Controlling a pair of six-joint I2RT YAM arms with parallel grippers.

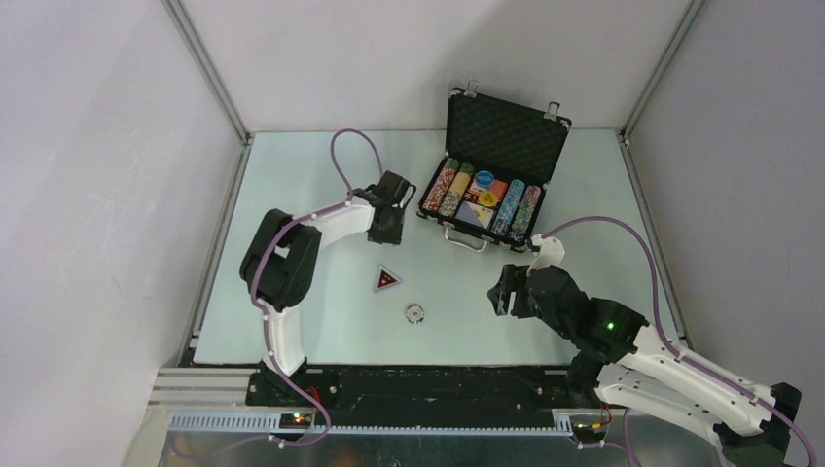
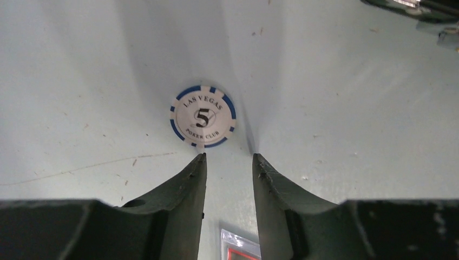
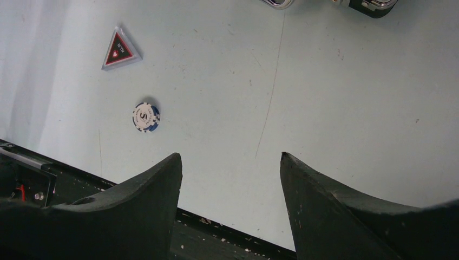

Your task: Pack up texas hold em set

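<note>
The black briefcase (image 1: 506, 136) lies open at the back of the table, with rows of poker chips (image 1: 448, 190), a blue disc (image 1: 484, 179) and a yellow disc (image 1: 487, 198) in its tray. Two white-and-blue chips (image 1: 415, 313) (image 2: 203, 120) (image 3: 146, 117) and the dark triangular piece (image 1: 387, 280) (image 3: 120, 50) lie loose on the table. My left gripper (image 1: 387, 232) (image 2: 229, 156) hangs partly open and empty low over the table, left of the case. The triangular piece (image 2: 241, 250) shows low between its fingers. My right gripper (image 1: 504, 292) (image 3: 230, 157) stands open and empty right of the chips.
The case's silver handle (image 1: 465, 238) (image 3: 279, 3) points toward the arms. White walls with metal posts close in the table on three sides. A black rail (image 3: 65, 179) runs along the near edge under my right gripper.
</note>
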